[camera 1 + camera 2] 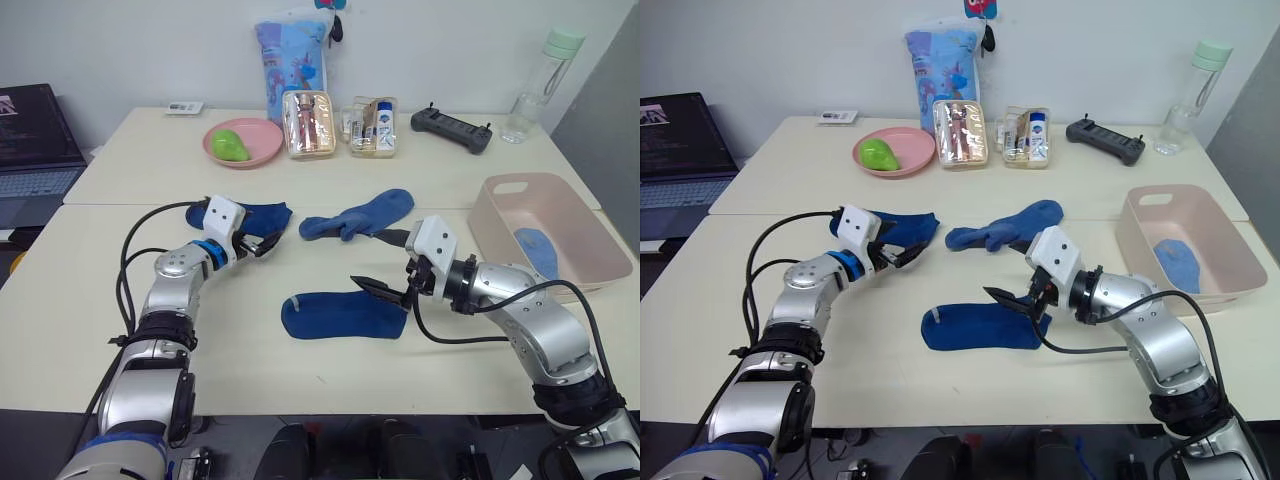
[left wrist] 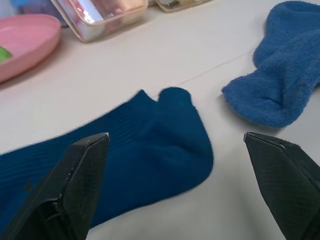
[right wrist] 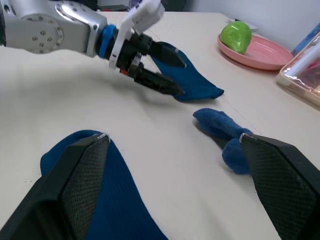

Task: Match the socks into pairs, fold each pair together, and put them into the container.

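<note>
Because both the left gripper (image 1: 268, 243) and right gripper (image 1: 383, 291) are wide open, with only the left just over a dark blue sock (image 1: 345, 315), closing too high could miss the thin cloth.

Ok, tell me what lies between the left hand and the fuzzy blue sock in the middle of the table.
Only bare table. In the left eye view, the left hand sits over the dark navy sock, and an open gap separates it from the fuzzy sock.
</note>
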Available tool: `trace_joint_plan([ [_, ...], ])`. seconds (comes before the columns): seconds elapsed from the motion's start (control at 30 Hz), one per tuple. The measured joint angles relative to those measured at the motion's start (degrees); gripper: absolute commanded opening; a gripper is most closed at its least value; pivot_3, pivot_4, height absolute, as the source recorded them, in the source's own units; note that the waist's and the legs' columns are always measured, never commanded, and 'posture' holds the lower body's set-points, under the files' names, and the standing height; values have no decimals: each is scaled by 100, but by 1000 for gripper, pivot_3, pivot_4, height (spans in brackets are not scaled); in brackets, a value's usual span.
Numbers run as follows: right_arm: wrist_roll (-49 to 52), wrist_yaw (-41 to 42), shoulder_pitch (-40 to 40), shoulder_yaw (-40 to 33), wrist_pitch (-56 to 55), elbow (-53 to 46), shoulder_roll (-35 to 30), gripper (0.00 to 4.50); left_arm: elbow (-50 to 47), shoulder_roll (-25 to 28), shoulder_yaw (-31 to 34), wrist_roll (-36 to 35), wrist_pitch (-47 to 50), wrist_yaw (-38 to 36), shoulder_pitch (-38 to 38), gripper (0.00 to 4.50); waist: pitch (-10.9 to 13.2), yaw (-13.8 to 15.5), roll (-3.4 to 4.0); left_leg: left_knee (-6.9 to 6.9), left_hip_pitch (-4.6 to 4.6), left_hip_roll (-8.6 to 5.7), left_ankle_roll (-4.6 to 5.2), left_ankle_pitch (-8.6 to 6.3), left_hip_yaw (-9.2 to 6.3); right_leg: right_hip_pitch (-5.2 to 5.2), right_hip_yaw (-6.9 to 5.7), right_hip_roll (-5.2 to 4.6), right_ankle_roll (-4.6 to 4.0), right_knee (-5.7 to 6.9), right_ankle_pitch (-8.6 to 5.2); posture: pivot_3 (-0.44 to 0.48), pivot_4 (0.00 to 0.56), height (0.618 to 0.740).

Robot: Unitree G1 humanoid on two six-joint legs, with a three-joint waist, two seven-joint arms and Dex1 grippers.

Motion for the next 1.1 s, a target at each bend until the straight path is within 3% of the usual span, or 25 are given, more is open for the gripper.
trace_joint_plan([
  [0.1,0,-10,4,0,58,0,3,4500,473,-3,-51,144,-49,129,-167,4487,0,-5,0,0,0,1,0,0,1,-2,1,1,0,0,0,0,150,740],
  [0.2,0,-56,19,0,83,-1,10,4500,824,3,-177,353,-271,214,-379,3866,-1,0,-1,0,0,0,0,0,1,-1,2,1,0,1,0,0,150,740],
  [0.6,-1,-138,129,-5,112,-3,53,4500,1189,37,143,158,-474,164,-458,15,-2,-6,-2,1,4,1,0,1,3,-3,3,1,-1,17,1,0,150,740],
  [0.9,0,-97,122,-3,87,-3,63,4500,818,207,249,11,-449,-175,-183,15,-2,-13,-2,1,4,1,-1,1,4,-4,5,1,-1,17,1,0,150,740],
  [1.1,5,-63,118,-16,59,4,42,4500,-1602,668,390,-558,453,-725,1062,15,-2,-106,-2,0,2,4,-7,5,0,-5,10,-1,-2,16,1,0,150,740],
])
